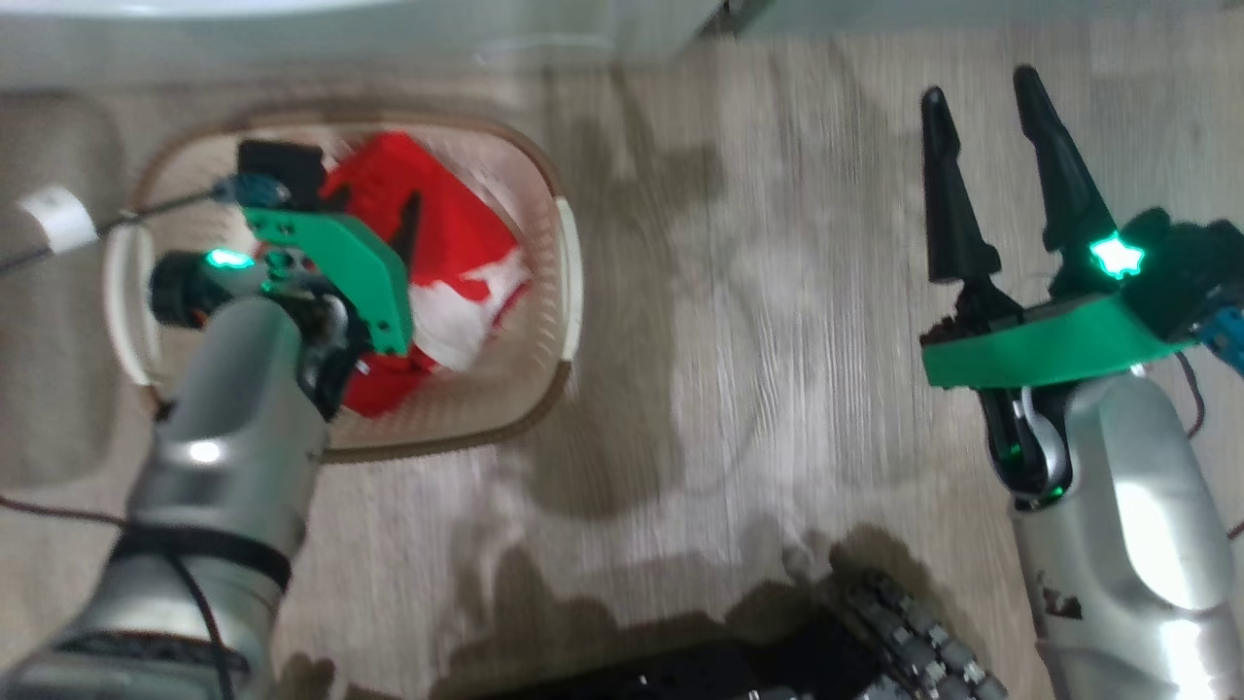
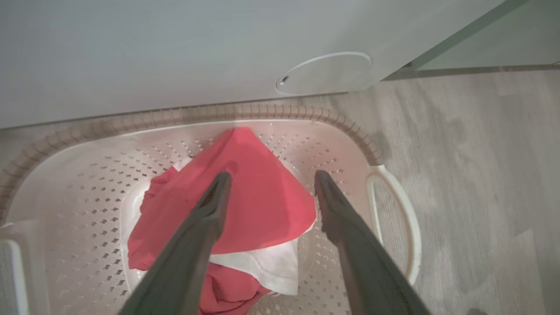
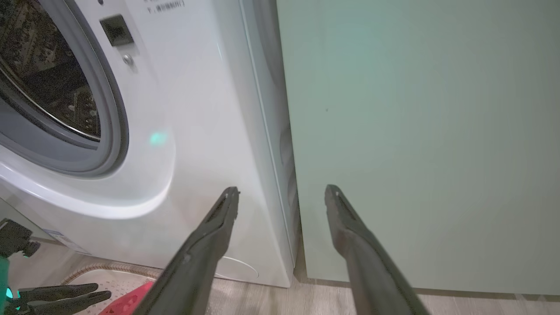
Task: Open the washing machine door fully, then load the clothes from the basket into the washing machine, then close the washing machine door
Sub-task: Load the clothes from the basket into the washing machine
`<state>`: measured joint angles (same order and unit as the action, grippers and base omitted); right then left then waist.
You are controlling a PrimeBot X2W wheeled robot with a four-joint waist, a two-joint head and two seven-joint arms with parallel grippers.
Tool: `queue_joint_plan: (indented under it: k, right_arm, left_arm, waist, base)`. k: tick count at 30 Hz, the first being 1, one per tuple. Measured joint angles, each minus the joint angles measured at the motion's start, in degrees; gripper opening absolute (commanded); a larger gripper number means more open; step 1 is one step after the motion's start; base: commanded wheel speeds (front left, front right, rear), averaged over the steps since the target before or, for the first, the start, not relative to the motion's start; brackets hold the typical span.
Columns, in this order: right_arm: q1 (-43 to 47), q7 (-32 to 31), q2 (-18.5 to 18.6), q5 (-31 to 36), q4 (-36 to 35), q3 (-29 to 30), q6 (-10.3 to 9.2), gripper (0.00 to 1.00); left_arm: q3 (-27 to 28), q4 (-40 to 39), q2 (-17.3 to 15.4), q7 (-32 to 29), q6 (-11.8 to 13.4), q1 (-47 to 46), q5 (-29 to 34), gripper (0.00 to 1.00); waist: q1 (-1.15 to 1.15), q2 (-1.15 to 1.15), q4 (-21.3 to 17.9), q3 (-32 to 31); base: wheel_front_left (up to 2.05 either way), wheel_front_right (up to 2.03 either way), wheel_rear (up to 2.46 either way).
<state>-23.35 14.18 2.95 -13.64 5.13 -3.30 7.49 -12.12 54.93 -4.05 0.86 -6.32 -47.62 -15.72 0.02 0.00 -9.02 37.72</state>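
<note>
Loading is the step in hand: the left gripper [image 2: 271, 175] hangs over the basket [image 2: 175, 116], which sits on the floor against the foot of the washer [image 3: 197, 109]. Its jaws are apart, straddling the peak of the clothes [image 2: 262, 205] inside. The right gripper [image 1: 980, 86], jaws also apart and empty, hovers well aside, facing the washer's right edge and the pale green panel beside it. Next, I judge, the left gripper must sink deeper and close on a thick fold so the whole bundle lifts.

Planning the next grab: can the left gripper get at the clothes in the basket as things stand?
Probably yes: the left gripper hangs open over the clothes in the basket, and nothing covers them.
</note>
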Motion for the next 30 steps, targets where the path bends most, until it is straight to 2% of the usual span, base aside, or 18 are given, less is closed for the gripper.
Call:
queue_joint_plan:
  k: [9, 22, 23, 24, 25, 26, 27, 30]
  right_arm:
    - [-3.3, 0.3, 0.0, -1.9, -0.9, -2.1, 0.00, 1.00]
    - [-5.1, 0.5, 0.0, -3.6, -3.0, -3.5, 0.00, 1.00]
    - [-5.4, 0.5, 0.0, -3.8, -3.0, -3.7, 0.00, 1.00]
    - [-5.7, 0.5, 0.0, -4.2, -3.1, -4.0, 0.00, 1.00]
    - [-5.8, 0.5, 0.0, -4.4, -3.1, -4.2, 0.00, 1.00]
    - [-5.8, 0.5, 0.0, -4.7, -3.1, -4.3, 0.00, 1.00]
    - [-5.8, 0.5, 0.0, -4.7, -3.1, -4.3, 0.00, 1.00]
    - [-5.8, 0.5, 0.0, -5.1, -3.1, -4.4, 0.00, 1.00]
  left_arm:
    - [-0.1, 10.8, -5.4, -0.4, -0.6, -8.7, -1.0, 1.00]
    - [-0.6, 16.6, -8.5, -2.6, -0.5, -15.8, -1.9, 1.00]
    - [-0.8, 16.7, -8.7, -2.8, -0.3, -15.9, -1.9, 0.93]
    - [-0.9, 17.0, -8.9, -3.3, 0.1, -16.0, -1.8, 0.81]
    - [-0.9, 17.2, -9.0, -3.9, 0.1, -16.0, -1.8, 0.50]
    - [-1.1, 17.5, -9.2, -4.2, 0.4, -16.0, -1.8, 0.33]
    - [-1.1, 17.5, -9.2, -4.2, 0.4, -16.0, -1.8, 0.00]
    - [-1.3, 17.9, -9.4, -5.2, 0.8, -16.1, -1.8, 0.00]
  waist:
    - [0.00, 0.00, -3.8, 10.8]
    - [-0.01, 0.00, -7.1, 19.3]
    - [-0.01, 0.00, -7.4, 19.6]
    - [-0.01, 0.00, -7.6, 19.9]
    - [-0.01, 0.00, -7.9, 20.1]
    - [-0.01, 0.00, -8.1, 20.3]
    - [-0.01, 0.00, -8.1, 20.3]
    - [-0.01, 0.00, -8.8, 20.7]
  base:
    - [0.00, 0.00, 0.00]
    - [0.00, 0.00, 0.00]
    - [0.00, 0.00, 0.00]
    - [0.00, 0.00, 0.00]
    - [0.00, 0.00, 0.00]
    - [0.00, 0.00, 0.00]
    - [0.00, 0.00, 0.00]
    - [0.00, 0.00, 0.00]
